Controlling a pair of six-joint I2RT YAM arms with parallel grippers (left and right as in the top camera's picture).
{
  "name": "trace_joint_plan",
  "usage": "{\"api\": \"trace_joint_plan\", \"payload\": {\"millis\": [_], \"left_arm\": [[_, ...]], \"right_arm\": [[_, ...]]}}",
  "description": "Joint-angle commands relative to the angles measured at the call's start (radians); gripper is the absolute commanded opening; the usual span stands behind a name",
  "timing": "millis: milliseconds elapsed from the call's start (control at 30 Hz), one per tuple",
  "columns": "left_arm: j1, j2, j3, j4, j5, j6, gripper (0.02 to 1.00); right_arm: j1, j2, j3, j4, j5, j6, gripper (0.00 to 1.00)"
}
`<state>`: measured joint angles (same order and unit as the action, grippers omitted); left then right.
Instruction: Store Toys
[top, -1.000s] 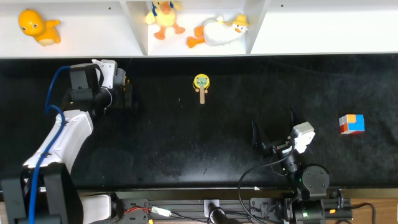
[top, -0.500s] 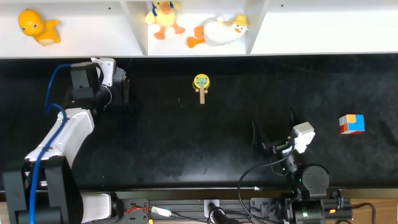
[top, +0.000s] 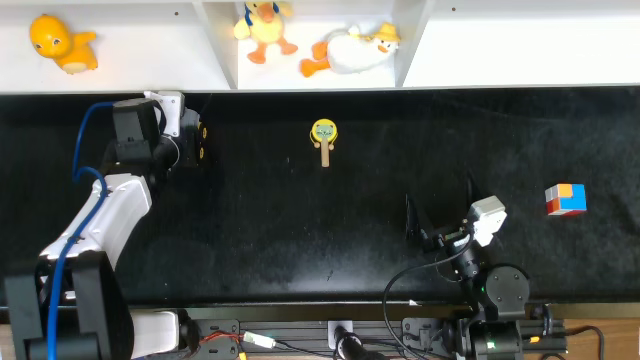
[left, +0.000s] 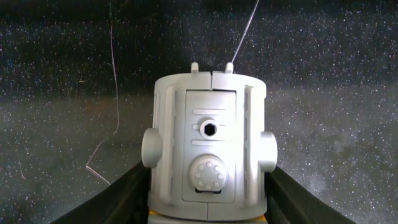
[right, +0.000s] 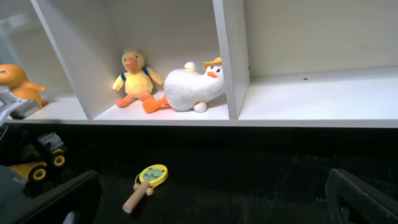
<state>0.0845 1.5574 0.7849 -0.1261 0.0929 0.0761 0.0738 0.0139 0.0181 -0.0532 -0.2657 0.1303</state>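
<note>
Black mat (top: 300, 230): paddle (top: 323, 139) handle twd bases

The shelf (top: 500, 45) is holding one orange duck (top: 62, 42), one yellow duck (top: 264, 28) and one goose (top: 350, 50), three plush items in total. One paddle (top: 323, 138) and one cube (top: 565, 199) are lying on the table (top: 300, 240), and one truck (left: 211, 162) is standing on it. Two arms are standing at its edge: the left arm (top: 95, 225) and the right arm (top: 497, 288).

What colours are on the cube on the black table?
The cube shows orange, blue and red patches, clearest in the top view.
</note>
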Motion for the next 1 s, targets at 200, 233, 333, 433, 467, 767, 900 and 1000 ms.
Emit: {"api": "trace_joint_plan", "payload": {"millis": [200, 233, 333, 433, 467, 767, 900, 1000], "left_arm": [[-0.008, -0.125, 0.094, -0.122, 0.018, -0.051, 0.358], [-0.008, -0.152, 0.106, -0.144, 0.018, -0.051, 0.345], [-0.008, -0.245, 0.123, -0.188, 0.006, -0.052, 0.310], [-0.008, -0.332, 0.122, -0.199, -0.036, -0.051, 0.286], [-0.008, -0.348, 0.123, -0.195, -0.052, -0.051, 0.279], [-0.007, -0.274, 0.122, -0.007, -0.087, -0.079, 0.209], [-0.008, -0.203, 0.122, 0.084, -0.087, -0.108, 0.194], [-0.007, -0.157, 0.122, 0.160, -0.087, -0.107, 0.187]], "right_arm": [[0.006, -0.010, -0.014, 0.002, -0.006, 0.005, 0.996], [0.006, -0.010, -0.014, 0.002, -0.006, 0.005, 0.996], [0.006, -0.010, -0.014, 0.002, -0.006, 0.005, 0.996], [0.006, -0.010, -0.014, 0.002, -0.006, 0.005, 1.000], [0.006, -0.010, -0.014, 0.002, -0.006, 0.005, 0.996], [0.006, -0.010, -0.014, 0.002, -0.006, 0.005, 0.993], [0.006, -0.010, -0.014, 0.002, -0.006, 0.005, 0.996], [0.006, -0.010, -0.014, 0.002, -0.006, 0.005, 0.993]]}}
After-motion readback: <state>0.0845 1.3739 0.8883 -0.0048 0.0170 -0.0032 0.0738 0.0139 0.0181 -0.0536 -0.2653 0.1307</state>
